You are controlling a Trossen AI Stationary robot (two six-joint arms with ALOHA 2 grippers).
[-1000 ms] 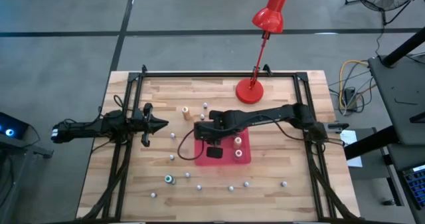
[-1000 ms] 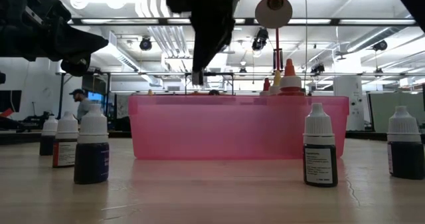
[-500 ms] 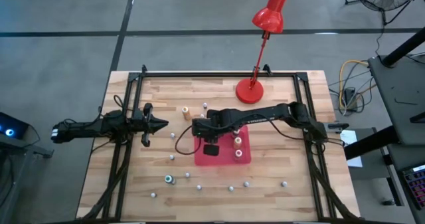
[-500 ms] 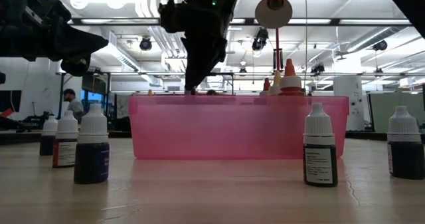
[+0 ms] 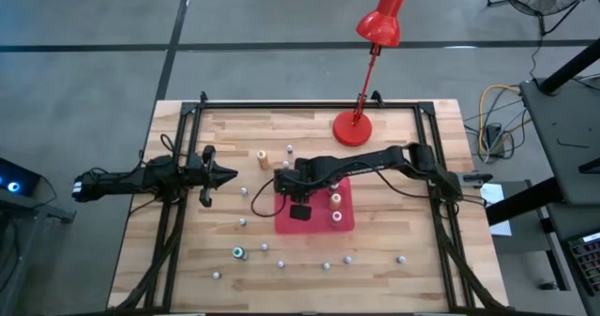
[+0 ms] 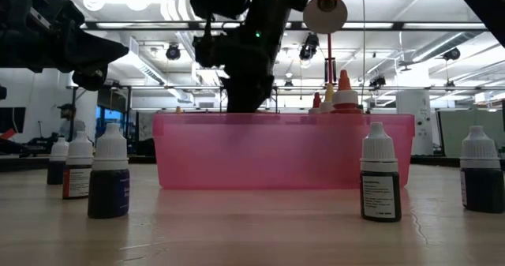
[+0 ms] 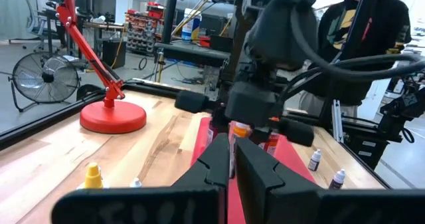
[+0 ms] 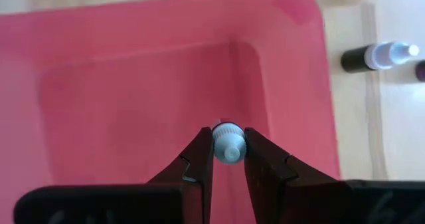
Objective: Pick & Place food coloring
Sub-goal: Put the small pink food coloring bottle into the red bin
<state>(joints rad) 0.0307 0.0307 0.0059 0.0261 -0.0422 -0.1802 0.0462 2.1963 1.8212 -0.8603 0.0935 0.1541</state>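
The food coloring is a set of tiny bottles. Several stand loose on the wooden table, such as a teal one (image 5: 238, 252) and an orange one (image 5: 262, 155). Three more (image 5: 336, 208) stand in the red tray (image 5: 347, 224). My right gripper (image 8: 228, 159) reaches down into the tray (image 8: 133, 84) near one corner, shut on a white-capped bottle (image 8: 228, 143). In the low view its fingertips are behind the tray's pink wall (image 6: 284, 151). My left gripper (image 5: 228, 175) waits shut and holding nothing at the table's left. My right gripper pinches the small bottle by its white cap (image 8: 228, 134) between its two fingertips. The fingers come steeply from above. The cap end faces up toward the wrist and hides the bottle's body. I cannot tell whether the bottle's base touches the tray floor.
A red desk lamp's base (image 5: 352, 127) stands at the far edge behind the tray. Loose bottles dot the near half of the table (image 5: 326, 265) and the stretch left of the tray (image 5: 244, 191). One bottle (image 8: 375, 56) stands on the wood just outside the tray's corner.
My right gripper has gone down with the bottle, from above the tray's rim to inside the tray. It has stayed shut on the bottle.
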